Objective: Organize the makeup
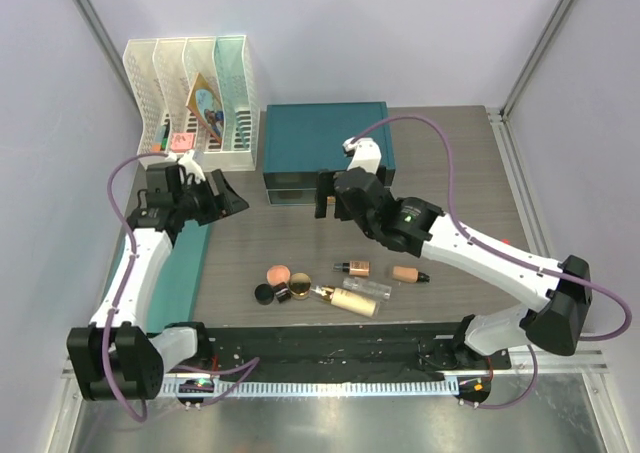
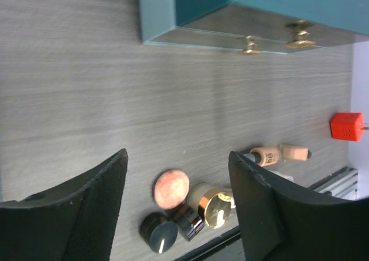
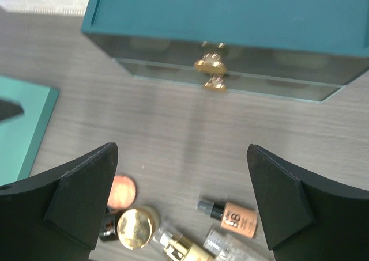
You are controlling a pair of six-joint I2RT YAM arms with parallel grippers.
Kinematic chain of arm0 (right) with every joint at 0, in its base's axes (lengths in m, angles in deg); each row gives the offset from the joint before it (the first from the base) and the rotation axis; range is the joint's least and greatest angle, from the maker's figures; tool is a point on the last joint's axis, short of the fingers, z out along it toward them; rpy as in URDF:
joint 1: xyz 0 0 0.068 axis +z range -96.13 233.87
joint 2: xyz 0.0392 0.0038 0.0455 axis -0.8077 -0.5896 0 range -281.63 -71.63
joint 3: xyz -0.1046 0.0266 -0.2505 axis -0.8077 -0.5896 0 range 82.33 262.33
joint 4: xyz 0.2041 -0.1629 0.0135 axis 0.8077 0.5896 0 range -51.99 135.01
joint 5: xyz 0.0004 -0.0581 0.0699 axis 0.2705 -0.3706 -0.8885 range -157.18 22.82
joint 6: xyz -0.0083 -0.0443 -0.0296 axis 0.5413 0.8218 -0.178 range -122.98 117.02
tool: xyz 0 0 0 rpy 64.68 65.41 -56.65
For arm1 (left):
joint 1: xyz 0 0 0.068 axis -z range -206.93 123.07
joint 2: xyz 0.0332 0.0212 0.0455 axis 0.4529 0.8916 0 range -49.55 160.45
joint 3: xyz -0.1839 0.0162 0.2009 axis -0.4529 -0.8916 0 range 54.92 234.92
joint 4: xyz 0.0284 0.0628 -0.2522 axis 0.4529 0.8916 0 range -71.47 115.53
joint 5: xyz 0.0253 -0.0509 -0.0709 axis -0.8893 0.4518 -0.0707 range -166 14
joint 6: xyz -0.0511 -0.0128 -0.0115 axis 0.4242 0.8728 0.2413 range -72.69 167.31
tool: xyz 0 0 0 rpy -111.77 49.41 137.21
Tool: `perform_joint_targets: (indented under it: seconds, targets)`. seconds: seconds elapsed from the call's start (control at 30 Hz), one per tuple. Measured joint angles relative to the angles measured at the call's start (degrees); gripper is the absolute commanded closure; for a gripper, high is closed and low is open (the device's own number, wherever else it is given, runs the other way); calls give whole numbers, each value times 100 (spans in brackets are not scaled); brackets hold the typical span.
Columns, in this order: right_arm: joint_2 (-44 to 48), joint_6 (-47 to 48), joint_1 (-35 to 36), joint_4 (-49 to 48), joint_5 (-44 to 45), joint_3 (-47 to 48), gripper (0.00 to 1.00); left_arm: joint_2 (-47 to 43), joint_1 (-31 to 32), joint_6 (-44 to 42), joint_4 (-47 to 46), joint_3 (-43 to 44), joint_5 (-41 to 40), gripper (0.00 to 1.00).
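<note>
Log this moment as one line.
left gripper: jaws open, empty | right gripper: jaws open, empty | makeup: loose on table

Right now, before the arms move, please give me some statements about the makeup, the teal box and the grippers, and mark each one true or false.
1. Both the left gripper and the right gripper are open and hold nothing. True.
2. The pink blush compact lies inside the teal box. False: it lies on the table, in front of the box.
3. The box has two gold knobs on its front. True.
4. The foundation bottles stand upright. False: they lie on their sides.
</note>
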Motion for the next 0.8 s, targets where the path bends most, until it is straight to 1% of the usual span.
perform_joint_targets:
  seconds: [0.03, 0.07, 0.1, 0.17, 0.33, 0.43, 0.6, 0.7, 0.8]
  targets:
    - [-55, -26, 44, 24, -26, 0, 3, 114, 0, 44, -94, 72, 142, 70]
    - [-94, -46, 74, 42, -52, 0, 3, 199, 0, 164, -177, 122, 229, 77]
    - [-140, -81, 103, 61, -101, 0, 3, 319, -2, 221, -299, 197, 363, 89]
    - [-210, -151, 120, 98, -184, 0, 4, 645, 7, 437, -573, 374, 625, 99]
    - [-354, -271, 118, 144, -262, 0, 3, 1655, 173, 863, -927, 1102, 1021, 100]
    - [-442, -278, 118, 142, -238, 0, 1, 1915, 387, 1088, -1106, 1423, 1102, 100]
    - [-745, -273, 116, 127, -149, 2, 1, 2153, 817, 1368, -1397, 2146, 1123, 100]
    - [-970, -275, 79, 85, -149, 2, 3, 2430, 1038, 1480, -1589, 2610, 1119, 100]
    - [-1202, -284, -7, 46, -153, 28, 10, 2796, 1226, 1576, -1665, 2935, 1078, 100]
